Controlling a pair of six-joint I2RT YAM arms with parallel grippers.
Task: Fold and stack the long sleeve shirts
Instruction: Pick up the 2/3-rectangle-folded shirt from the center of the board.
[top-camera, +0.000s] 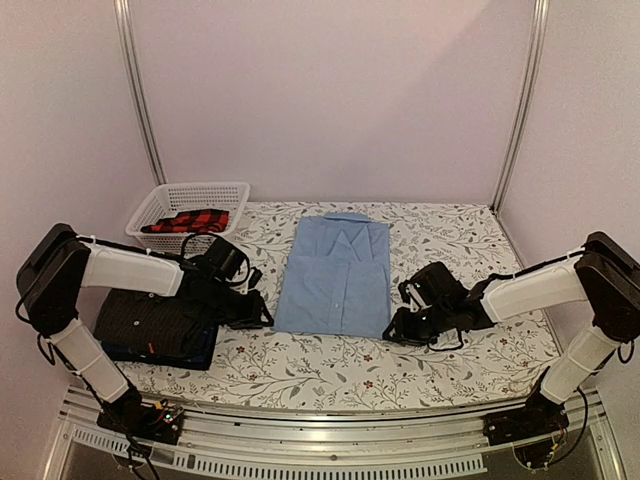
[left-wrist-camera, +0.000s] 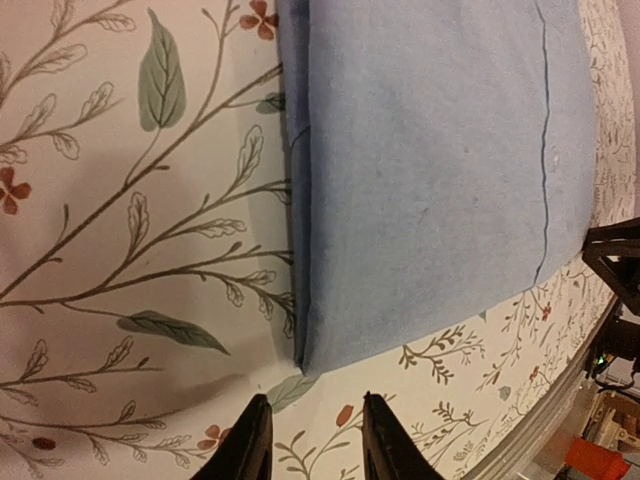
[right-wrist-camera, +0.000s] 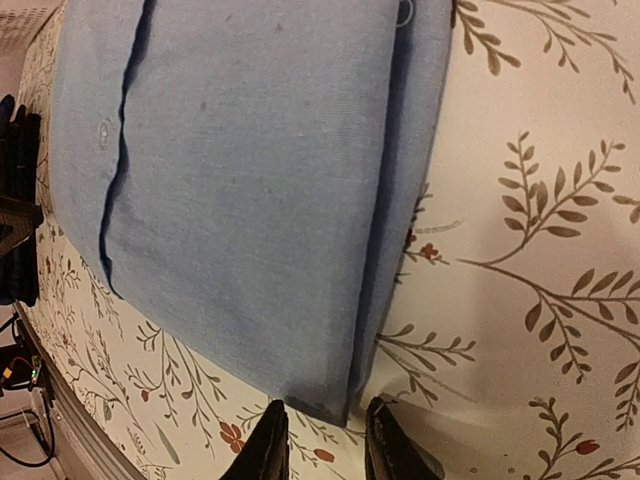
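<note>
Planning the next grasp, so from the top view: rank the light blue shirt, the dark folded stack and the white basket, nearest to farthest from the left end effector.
1. light blue shirt, close beside the left end effector, on its right.
2. dark folded stack, on its left, partly under the arm.
3. white basket, back left corner.

White lattice basket (top-camera: 205, 187), red plaid cloth (top-camera: 188, 221) inside, floral tablecloth (top-camera: 450, 240)
</note>
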